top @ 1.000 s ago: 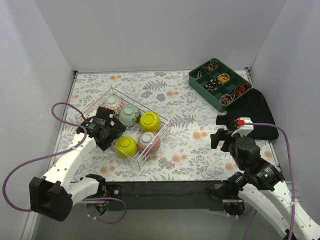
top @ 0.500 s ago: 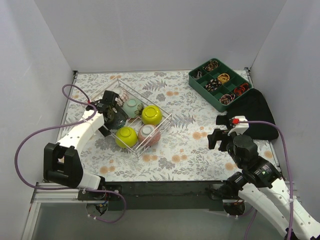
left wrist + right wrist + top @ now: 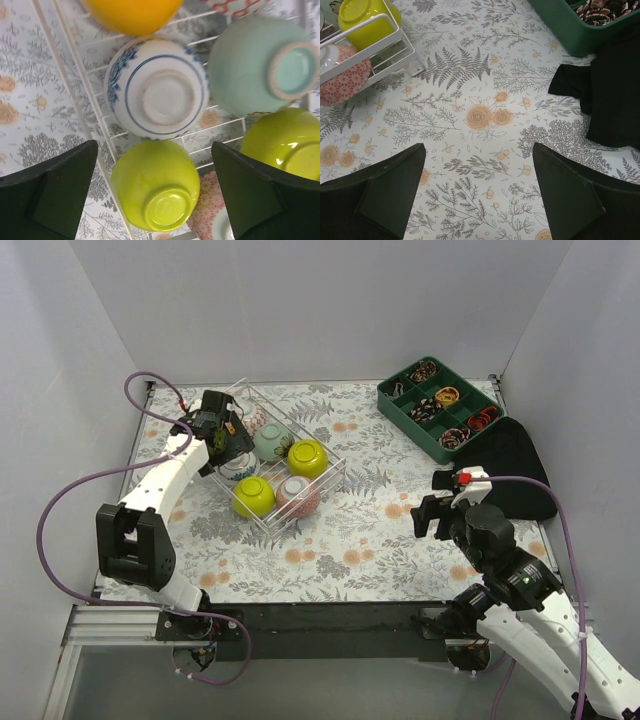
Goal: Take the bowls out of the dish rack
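Note:
The clear dish rack (image 3: 337,478) stands left of centre on the floral cloth. It holds two yellow-green bowls (image 3: 254,497) (image 3: 307,458), a mint bowl (image 3: 272,443), a blue-white bowl (image 3: 238,468) and a pink-red bowl (image 3: 298,498). My left gripper (image 3: 222,430) hovers open over the rack's far left corner. The left wrist view shows an orange bowl (image 3: 132,12), the blue-white bowl (image 3: 157,95), the mint bowl (image 3: 260,65) and a yellow-green bowl (image 3: 155,185), all upside down; my left gripper (image 3: 155,200) holds nothing. My right gripper (image 3: 438,512) is open and empty over bare cloth.
A dark green compartmented tray (image 3: 440,407) of small items sits at the back right. A black cloth (image 3: 510,480) lies beside it, next to my right gripper. White walls close in the table on three sides.
My left arm has swung away from me to the rack's far left corner. The rack and its bowls have shifted toward the back wall. My right gripper has edged slightly left.

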Controlling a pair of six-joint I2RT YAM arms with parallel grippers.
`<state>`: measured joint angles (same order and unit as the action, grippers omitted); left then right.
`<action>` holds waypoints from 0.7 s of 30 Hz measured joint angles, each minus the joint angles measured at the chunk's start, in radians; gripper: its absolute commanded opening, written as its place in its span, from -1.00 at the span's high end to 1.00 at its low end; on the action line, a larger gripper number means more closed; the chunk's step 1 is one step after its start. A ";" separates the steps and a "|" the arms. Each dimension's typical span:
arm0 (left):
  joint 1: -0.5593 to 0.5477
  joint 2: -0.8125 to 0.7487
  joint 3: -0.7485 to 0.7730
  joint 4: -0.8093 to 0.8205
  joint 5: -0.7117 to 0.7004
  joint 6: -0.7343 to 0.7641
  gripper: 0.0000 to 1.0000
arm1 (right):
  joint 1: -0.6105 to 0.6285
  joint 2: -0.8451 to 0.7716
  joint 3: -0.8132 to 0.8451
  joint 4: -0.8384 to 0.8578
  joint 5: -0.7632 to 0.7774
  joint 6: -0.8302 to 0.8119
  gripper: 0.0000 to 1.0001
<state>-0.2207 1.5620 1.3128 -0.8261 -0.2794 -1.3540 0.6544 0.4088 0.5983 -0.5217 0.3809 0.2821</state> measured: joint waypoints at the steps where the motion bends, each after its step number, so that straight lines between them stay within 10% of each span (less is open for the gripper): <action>1: 0.000 0.000 0.018 0.007 0.002 0.021 -0.96 | 0.000 0.004 0.002 0.001 -0.003 -0.003 -0.93; 21: -0.217 0.211 0.299 -0.073 -0.223 0.349 -0.96 | 0.000 0.032 0.003 0.013 -0.056 -0.047 -0.93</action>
<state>-0.4374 1.7733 1.6119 -0.8993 -0.5026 -1.0054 0.6544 0.4412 0.6014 -0.5083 0.3248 0.2356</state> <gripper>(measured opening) 0.983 0.963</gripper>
